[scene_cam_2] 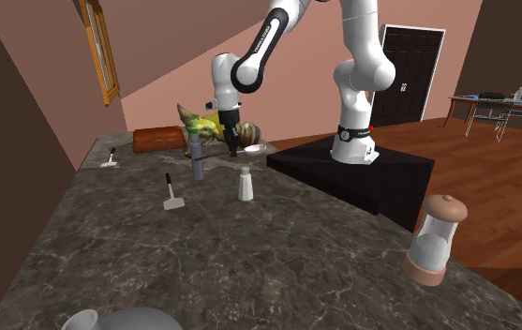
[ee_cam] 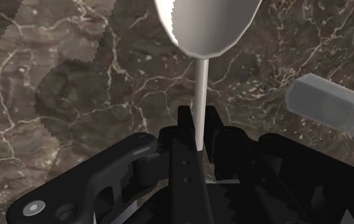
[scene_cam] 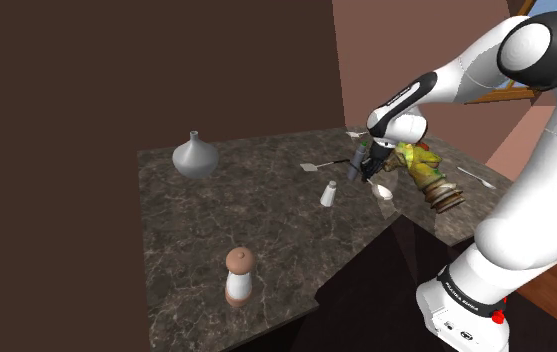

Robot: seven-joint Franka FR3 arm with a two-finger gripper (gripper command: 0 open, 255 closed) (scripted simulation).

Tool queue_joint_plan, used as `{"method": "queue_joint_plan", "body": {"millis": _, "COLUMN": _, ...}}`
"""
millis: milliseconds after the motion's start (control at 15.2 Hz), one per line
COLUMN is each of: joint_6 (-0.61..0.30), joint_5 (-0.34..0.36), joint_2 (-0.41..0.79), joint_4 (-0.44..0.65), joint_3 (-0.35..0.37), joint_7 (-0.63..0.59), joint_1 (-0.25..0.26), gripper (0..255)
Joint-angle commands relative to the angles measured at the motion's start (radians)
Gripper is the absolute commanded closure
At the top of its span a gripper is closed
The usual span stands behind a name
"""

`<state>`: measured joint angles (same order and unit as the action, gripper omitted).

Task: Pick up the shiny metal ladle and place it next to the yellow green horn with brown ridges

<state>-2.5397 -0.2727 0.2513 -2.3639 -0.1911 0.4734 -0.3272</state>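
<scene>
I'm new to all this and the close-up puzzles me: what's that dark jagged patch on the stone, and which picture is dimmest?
Wrist view: the patch is a shadow on the counter, its saw-toothed edge a rendering quirk; the ladle shows soft shading and a bright white strip on its left side. Shoulder view: the dimmest, with a dark brown wall. Second exterior view: brighter, the counter paler.
</scene>
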Motion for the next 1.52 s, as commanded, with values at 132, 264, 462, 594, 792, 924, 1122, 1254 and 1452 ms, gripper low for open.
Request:
{"method": "queue_joint_plan", "body": {"millis": 132, "joint_6": -0.045, "joint_5": -0.032, "joint_2": 0.053, "joint_4": 0.005, "joint_3": 0.014, "joint_7": 0.028, "joint_1": -0.010, "gripper": 255}}
{"method": "queue_joint_plan", "body": {"millis": 264, "joint_6": -0.067, "joint_5": -0.047, "joint_2": 0.080, "joint_4": 0.009, "joint_3": 0.022, "joint_7": 0.041, "joint_1": -0.015, "gripper": 255}}
{"method": "queue_joint_plan", "body": {"millis": 462, "joint_6": -0.100, "joint_5": -0.070, "joint_2": 0.120, "joint_4": 0.016, "joint_3": 0.036, "joint_7": 0.061, "joint_1": -0.025, "gripper": 255}}
{"method": "queue_joint_plan", "body": {"millis": 594, "joint_6": -0.121, "joint_5": -0.085, "joint_2": 0.148, "joint_4": 0.022, "joint_3": 0.047, "joint_7": 0.074, "joint_1": -0.032, "gripper": 255}}
{"method": "queue_joint_plan", "body": {"millis": 792, "joint_6": -0.151, "joint_5": -0.106, "joint_2": 0.190, "joint_4": 0.032, "joint_3": 0.062, "joint_7": 0.092, "joint_1": -0.043, "gripper": 255}}
{"method": "queue_joint_plan", "body": {"millis": 924, "joint_6": -0.153, "joint_5": -0.108, "joint_2": 0.193, "joint_4": 0.033, "joint_3": 0.064, "joint_7": 0.093, "joint_1": -0.044, "gripper": 255}}
{"method": "queue_joint_plan", "body": {"millis": 1122, "joint_6": -0.153, "joint_5": -0.108, "joint_2": 0.193, "joint_4": 0.033, "joint_3": 0.064, "joint_7": 0.093, "joint_1": -0.044, "gripper": 255}}
{"method": "queue_joint_plan", "body": {"millis": 1254, "joint_6": -0.153, "joint_5": -0.108, "joint_2": 0.193, "joint_4": 0.033, "joint_3": 0.064, "joint_7": 0.093, "joint_1": -0.044, "gripper": 255}}
{"method": "queue_joint_plan", "body": {"millis": 1452, "joint_6": -0.153, "joint_5": -0.108, "joint_2": 0.193, "joint_4": 0.033, "joint_3": 0.064, "joint_7": 0.093, "joint_1": -0.044, "gripper": 0}}
